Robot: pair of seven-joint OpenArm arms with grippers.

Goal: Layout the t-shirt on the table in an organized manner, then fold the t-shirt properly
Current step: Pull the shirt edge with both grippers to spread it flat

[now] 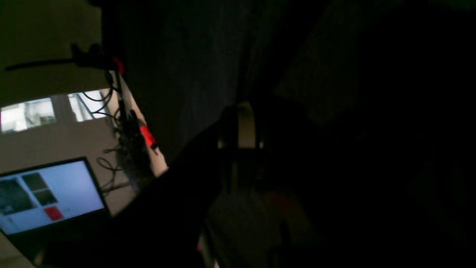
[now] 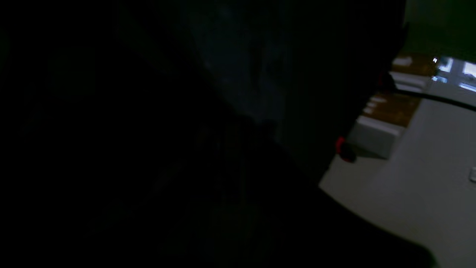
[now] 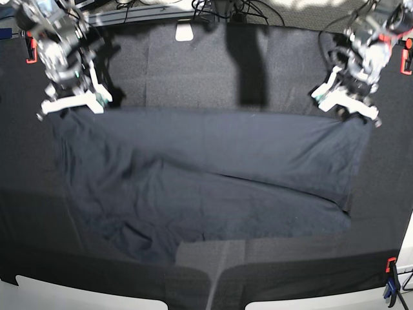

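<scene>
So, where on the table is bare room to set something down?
Bare table cloth runs along the far edge, between both grippers, beyond the t-shirt. A narrower strip lies between its near hem and the near edge. The middle is covered; the left gripper and right gripper crowd its far corners.

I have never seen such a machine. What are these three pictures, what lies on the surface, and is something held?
This is a robot with two arms. The base picture looks down at the table, covered in black cloth, with a dark t-shirt stretched wide across it. The right gripper is on that picture's left and the left gripper on its right. Each sits at an upper corner of the shirt with its fingers shut, apparently pinching the fabric. The other two pictures come from cameras on the wrists. They are nearly black because dark cloth fills them. The left wrist view also shows a lit monitor.
</scene>
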